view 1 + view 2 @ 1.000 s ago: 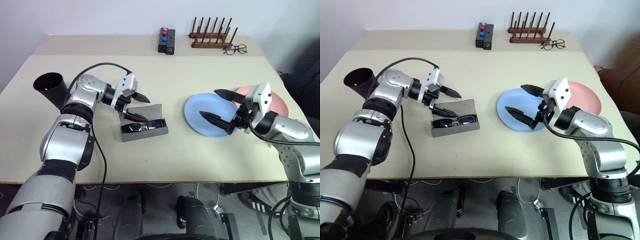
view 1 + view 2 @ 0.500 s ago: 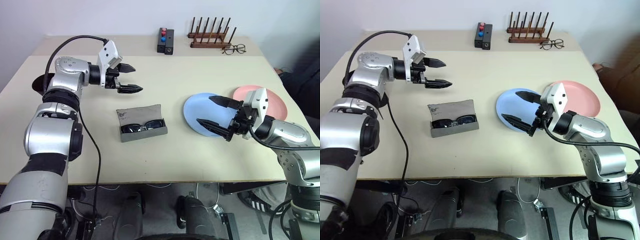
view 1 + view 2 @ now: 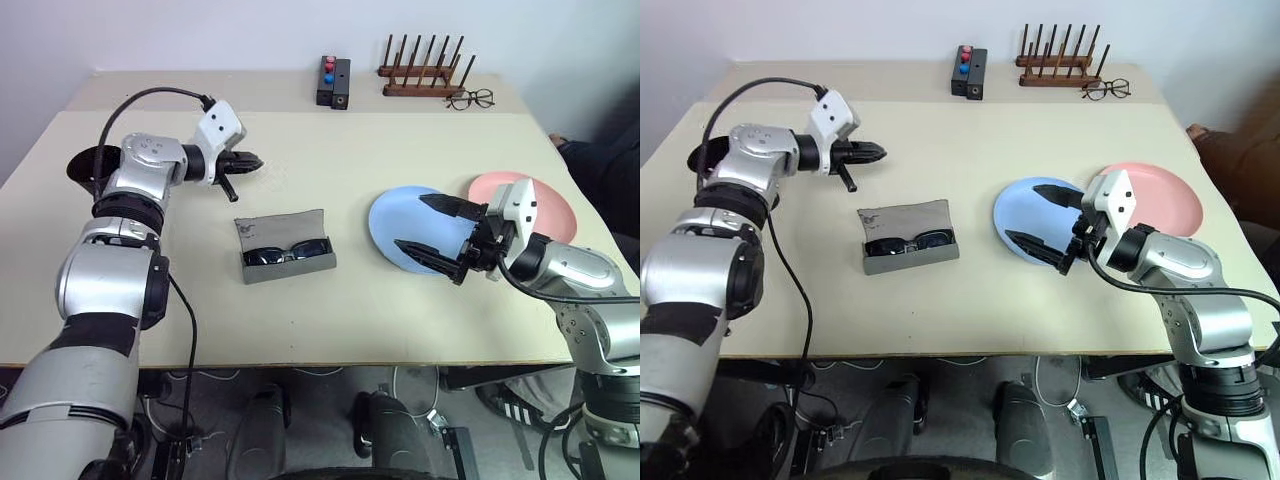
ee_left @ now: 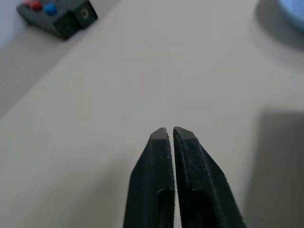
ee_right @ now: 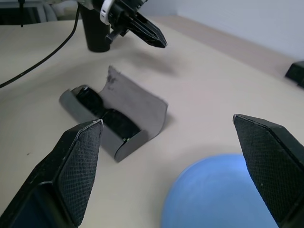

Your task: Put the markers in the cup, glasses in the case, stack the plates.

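The glasses (image 3: 287, 252) lay in the open case (image 3: 288, 246) mid-desk (image 3: 330, 320). We saw the left claw (image 3: 252, 161) raised beyond it, now pinched shut and empty, having gaped before; the right claw (image 3: 433, 228) hovered spread wide over the blue plate (image 3: 400, 225).

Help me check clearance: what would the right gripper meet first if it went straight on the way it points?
Probably the open case holding the glasses; the right gripper hovers over the blue plate, pointing that way, though its height is unclear.
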`<action>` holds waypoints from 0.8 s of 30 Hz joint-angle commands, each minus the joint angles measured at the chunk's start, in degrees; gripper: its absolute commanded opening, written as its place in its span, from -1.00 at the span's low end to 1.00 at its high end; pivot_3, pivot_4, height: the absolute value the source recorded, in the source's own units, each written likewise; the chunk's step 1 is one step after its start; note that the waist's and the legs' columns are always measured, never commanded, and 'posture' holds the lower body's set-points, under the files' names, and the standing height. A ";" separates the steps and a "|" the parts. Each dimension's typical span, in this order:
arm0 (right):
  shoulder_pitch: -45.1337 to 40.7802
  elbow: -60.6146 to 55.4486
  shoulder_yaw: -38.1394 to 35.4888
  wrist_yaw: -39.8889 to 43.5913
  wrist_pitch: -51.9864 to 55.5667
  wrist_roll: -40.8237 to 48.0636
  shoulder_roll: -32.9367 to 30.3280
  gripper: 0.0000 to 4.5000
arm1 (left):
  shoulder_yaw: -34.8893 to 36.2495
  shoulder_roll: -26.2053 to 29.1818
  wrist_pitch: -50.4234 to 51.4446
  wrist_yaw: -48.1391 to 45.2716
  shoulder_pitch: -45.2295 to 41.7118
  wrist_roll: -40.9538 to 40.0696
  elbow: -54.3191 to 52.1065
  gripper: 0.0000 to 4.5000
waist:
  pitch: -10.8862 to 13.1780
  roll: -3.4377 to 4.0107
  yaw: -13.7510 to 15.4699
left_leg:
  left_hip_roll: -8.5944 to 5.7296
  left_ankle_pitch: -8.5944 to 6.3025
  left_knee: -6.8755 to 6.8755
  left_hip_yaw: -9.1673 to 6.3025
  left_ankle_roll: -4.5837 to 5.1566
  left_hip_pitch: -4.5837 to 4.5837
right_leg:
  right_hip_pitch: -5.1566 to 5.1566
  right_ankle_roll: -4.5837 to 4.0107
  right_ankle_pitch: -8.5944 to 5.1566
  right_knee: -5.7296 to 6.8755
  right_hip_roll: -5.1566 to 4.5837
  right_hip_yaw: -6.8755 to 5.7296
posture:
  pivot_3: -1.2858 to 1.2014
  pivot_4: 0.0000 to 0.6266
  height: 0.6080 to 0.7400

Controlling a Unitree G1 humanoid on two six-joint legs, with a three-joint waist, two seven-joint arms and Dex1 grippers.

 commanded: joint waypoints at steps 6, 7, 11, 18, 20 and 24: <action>0.73 -0.47 -1.17 0.31 -0.83 -0.62 -1.07 1.00 | -3.14 -3.00 -1.28 -1.24 2.57 3.90 -0.59 -0.99 | 0.00 0.00 -0.10 | 0.00 0.00 0.00 0.00 0.00 0.01 | 0.01 0.00 0.01 0.01 0.00 0.00 | 0.03 -0.52 1.00; 0.71 -0.48 -1.19 0.34 -0.89 -0.67 -1.02 1.00 | -3.50 -3.17 -1.36 -1.36 2.80 4.34 -0.59 -0.99 | 0.00 0.00 -0.10 | 0.00 0.00 0.00 0.00 0.00 0.02 | 0.01 0.00 0.00 0.00 0.00 0.00 | 0.03 -0.52 1.00; 0.69 -0.69 -1.30 0.18 -1.00 -0.82 -0.69 1.00 | -4.02 -3.74 -0.73 -3.76 3.30 4.57 -0.65 -0.99 | 0.00 0.00 -0.11 | 0.00 0.00 -0.02 0.00 0.00 0.03 | 0.01 0.00 0.00 0.01 0.00 0.00 | 0.03 -0.52 1.00; 0.32 -0.51 -1.37 -0.24 -1.18 -0.97 -0.49 1.00 | -4.23 -4.00 0.46 -10.46 3.85 4.19 -1.51 -0.99 | 0.00 0.00 -0.07 | 0.00 0.00 0.00 0.00 0.00 0.02 | 0.01 0.00 0.00 0.00 0.00 0.00 | 0.03 -0.52 1.00; 0.22 -0.45 -1.33 -0.35 -1.24 -0.99 -0.44 1.00 | -4.37 -3.87 0.82 -12.39 4.07 4.20 -1.88 -0.99 | 0.00 0.00 -0.07 | 0.00 0.00 0.00 0.00 0.00 0.03 | 0.01 -0.01 0.00 0.00 0.00 0.00 | 0.03 -0.52 1.00; -0.14 -0.24 -1.26 -0.52 -1.32 -1.00 -0.32 1.00 | -3.78 -3.83 2.53 -18.40 4.18 2.98 -2.97 -0.99 | 0.00 0.00 -0.08 | 0.00 0.00 -0.01 0.00 0.00 0.03 | 0.01 -0.01 0.00 0.00 0.00 0.00 | 0.03 -0.52 1.00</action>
